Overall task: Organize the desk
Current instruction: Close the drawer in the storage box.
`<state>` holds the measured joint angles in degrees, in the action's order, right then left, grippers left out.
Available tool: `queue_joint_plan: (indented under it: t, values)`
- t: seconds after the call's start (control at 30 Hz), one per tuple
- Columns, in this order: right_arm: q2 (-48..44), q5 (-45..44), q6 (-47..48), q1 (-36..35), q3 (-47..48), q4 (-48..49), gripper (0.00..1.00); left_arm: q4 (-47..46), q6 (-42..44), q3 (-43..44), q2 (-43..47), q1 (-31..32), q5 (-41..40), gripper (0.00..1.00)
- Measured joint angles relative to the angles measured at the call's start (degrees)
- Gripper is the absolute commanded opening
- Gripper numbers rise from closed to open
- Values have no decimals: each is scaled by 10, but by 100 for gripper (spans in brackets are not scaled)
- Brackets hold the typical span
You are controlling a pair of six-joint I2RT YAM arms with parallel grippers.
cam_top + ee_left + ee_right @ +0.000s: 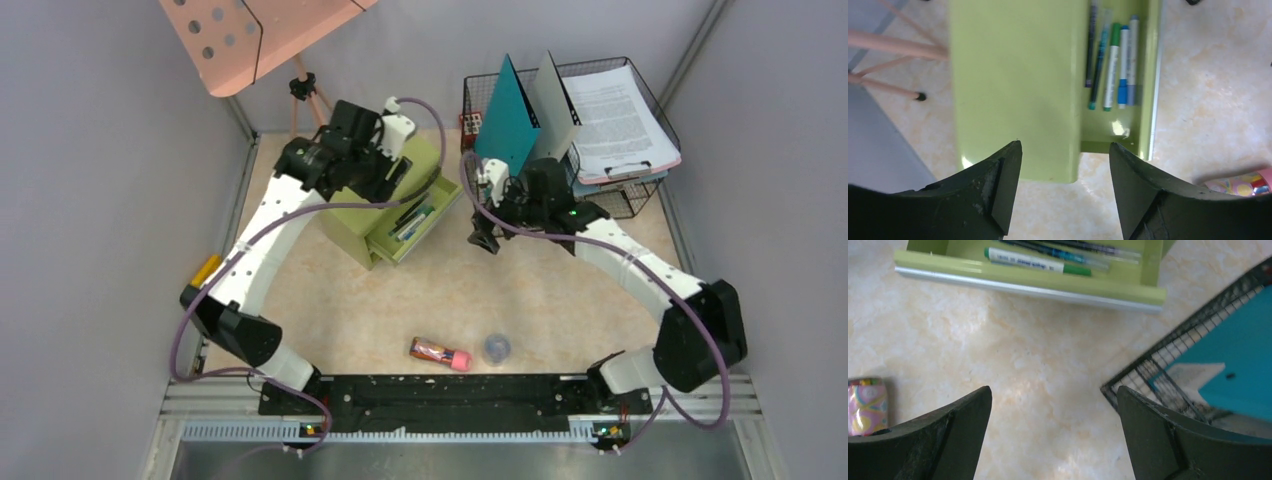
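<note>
table [400, 300]: marbled top between grey walls | step: likely filling the open drawer [1120, 127] of green box [1013, 75], far-left corner | left hand [1064, 147]: jaws apart, empty | right hand [1053, 390]: spread wide, empty | next: probably push green box's drawer shut with right hand | marker [1038, 262] print: too blurred to read

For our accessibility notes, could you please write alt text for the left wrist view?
The open left gripper hovers above an olive-green drawer box on the beige marble-patterned desk. The box's pulled-out drawer holds several markers and pens side by side.
</note>
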<state>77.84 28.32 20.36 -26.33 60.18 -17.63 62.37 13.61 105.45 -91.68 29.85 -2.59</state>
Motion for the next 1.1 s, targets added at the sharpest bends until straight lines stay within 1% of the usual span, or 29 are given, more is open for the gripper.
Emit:
queue_joint_plan:
  t: [0.17,0.23,0.37,0.5,0.77,0.93,1.1]
  values:
    - [99,-35,-5,-50,41,49,88,-17,-6,-20,54,-82,19,70]
    - [137,-53,-6,-70,52,64,86,-24,-8,-34,65,-104,24,70]
    - [186,-69,-16,-93,68,86,83,-28,-15,-69,84,-116,35,70]
    - [228,-76,-39,-102,105,100,82,-29,-17,-98,110,-127,47,71]
    - [277,-73,-97,-109,163,134,81,-35,-17,-135,161,-163,47,71]
    - [308,-69,-142,-115,194,164,80,-37,-17,-147,170,-174,47,71]
    - [339,-66,-177,-117,225,169,81,-37,-12,-159,177,-178,48,72]
